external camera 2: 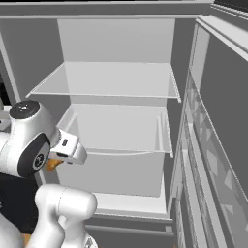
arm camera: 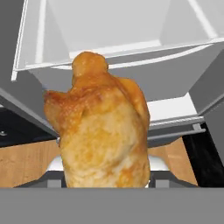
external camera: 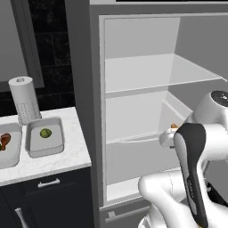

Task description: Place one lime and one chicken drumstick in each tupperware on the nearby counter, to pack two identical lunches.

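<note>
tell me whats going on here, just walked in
The robot arm is at the open fridge with its gripper shut on a chicken drumstick. On the counter to the left sit two tupperware trays: the nearer tray holds a lime, the far-left tray already holds a drumstick.

Fridge (external camera: 147, 111) open in front of me, shelves (external camera 2: 111, 80) bare, wide room to reach in above and below them. Drawer bin (external camera 2: 118, 128) front edge juts out just ahead of the arm. On my left, the counter (external camera: 71, 156): two tupperware (external camera: 44, 138) side by side, paper towel roll (external camera: 24, 100) upright behind them, blocking the back. Fridge side wall (external camera: 82, 89) stands between the fridge opening and the counter.
</note>
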